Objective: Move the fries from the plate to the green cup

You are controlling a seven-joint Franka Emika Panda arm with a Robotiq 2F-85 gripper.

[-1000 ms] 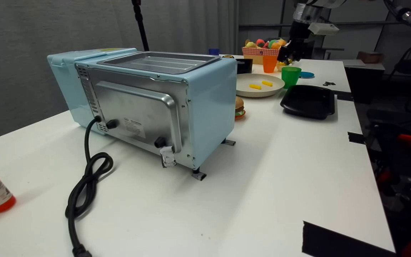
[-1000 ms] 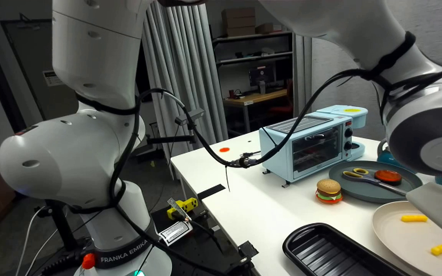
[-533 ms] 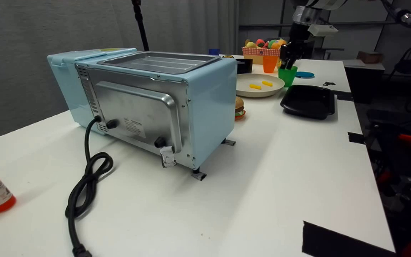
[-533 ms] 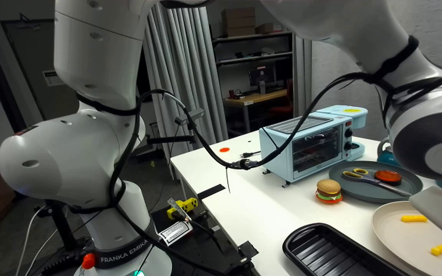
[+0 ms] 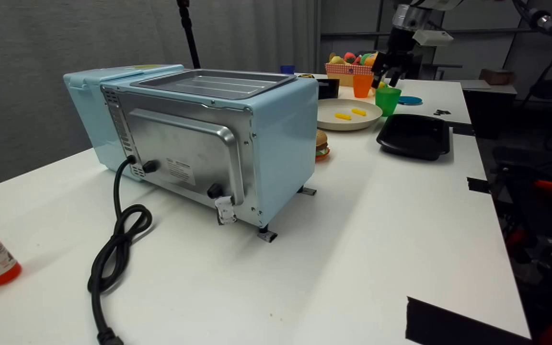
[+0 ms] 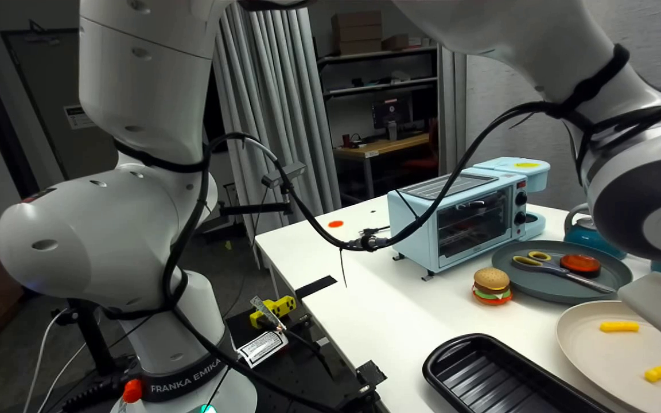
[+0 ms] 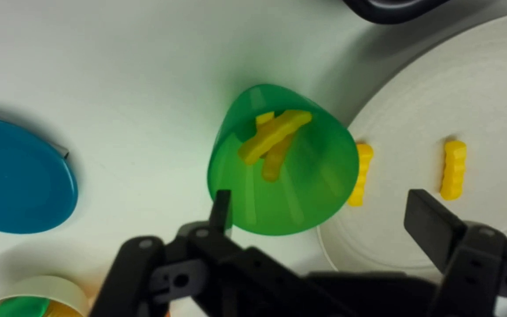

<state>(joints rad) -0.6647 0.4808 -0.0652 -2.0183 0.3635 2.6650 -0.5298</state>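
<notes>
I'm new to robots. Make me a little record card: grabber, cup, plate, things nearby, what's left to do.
Gripper: open, empty, above the green cup
Cup contents: at least two yellow fries
Plate: three other fries, one cut off at the wrist view's edge
Nearby: black tray, blue disc, orange cup
Left to do: the plate's fries, not yet in the cup

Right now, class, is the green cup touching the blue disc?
Apart: the wrist view shows white table between the green cup and the blue disc.

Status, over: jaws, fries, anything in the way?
Jaws open above green cup, nothing held. Fries in cup, more on plate. Black tray nearby, not between them.
</notes>
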